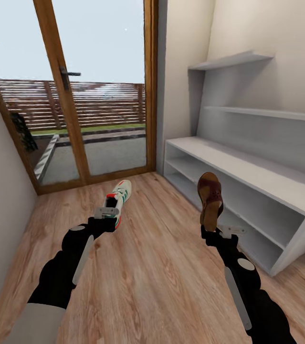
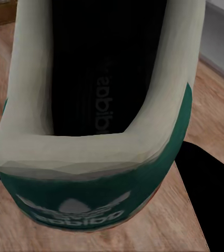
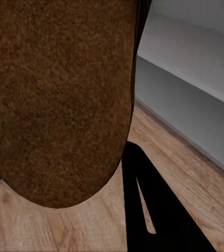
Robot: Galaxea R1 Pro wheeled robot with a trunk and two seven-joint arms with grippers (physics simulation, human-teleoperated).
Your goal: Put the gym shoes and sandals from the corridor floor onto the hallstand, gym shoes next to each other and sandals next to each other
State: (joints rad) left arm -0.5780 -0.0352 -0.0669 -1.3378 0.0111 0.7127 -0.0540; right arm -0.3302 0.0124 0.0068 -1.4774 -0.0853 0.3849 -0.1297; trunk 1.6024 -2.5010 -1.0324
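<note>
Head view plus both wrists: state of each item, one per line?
gym shoe: held off the floor by the left gripper, gripped at the heel.
sandal: held upright in the right gripper, toe up, beside the rack.
hallstand: visible shelves bare, no shoes on them.
glass door: closed.

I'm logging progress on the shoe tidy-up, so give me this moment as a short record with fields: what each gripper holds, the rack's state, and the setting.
left gripper: shut on a gym shoe, held at its heel, toe pointing toward the door
right gripper: shut on a sandal, held up on end
hallstand: to the robot's right, no shoes on the visible shelves
corridor floor: wood planks
glass door: straight ahead, closed
</note>
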